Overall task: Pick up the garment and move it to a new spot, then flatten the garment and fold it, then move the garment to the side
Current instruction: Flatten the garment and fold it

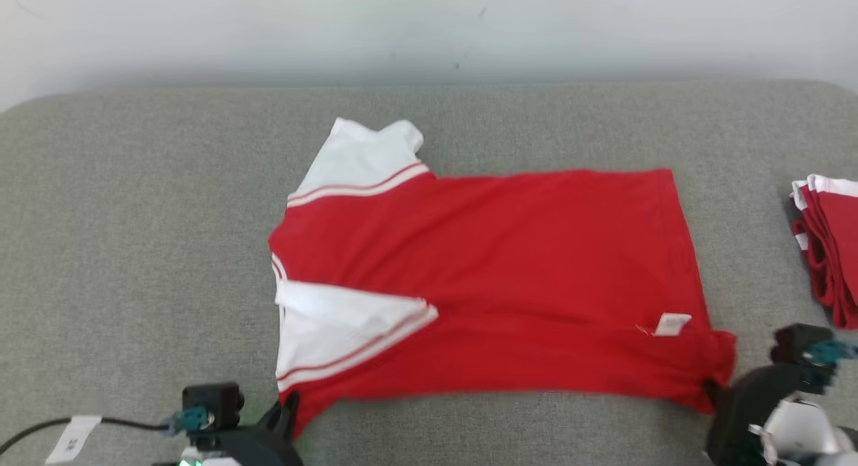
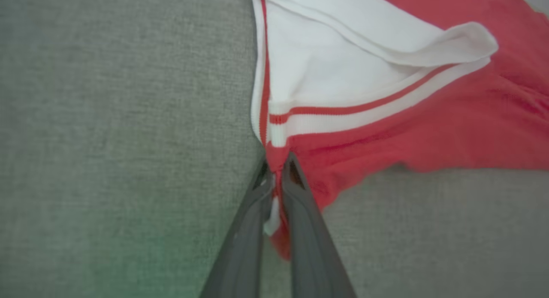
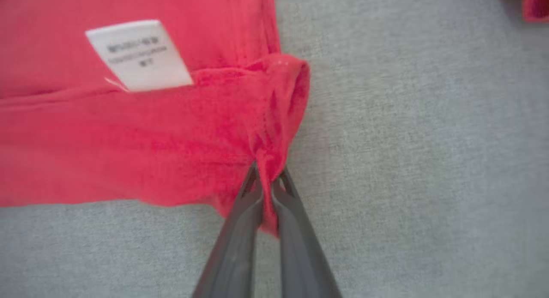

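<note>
L tool (image 2: 276, 165): clamped on garment's (image 1: 509, 251) near collar-end corner.
R tool (image 3: 268, 171): clamped on near hem corner.
Garment: mid-bench (image 1: 134, 251), mostly flat, near sleeve (image 1: 335, 325) tucked in.
Progress: your move and flatten look done; short straightening pull now, fold and side move left.
Far right: folded stack (image 1: 831, 245).

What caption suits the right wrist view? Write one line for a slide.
Right gripper pinching the hem corner of a red fabric shirt beside its white rectangular label, on grey woven upholstery.
</note>
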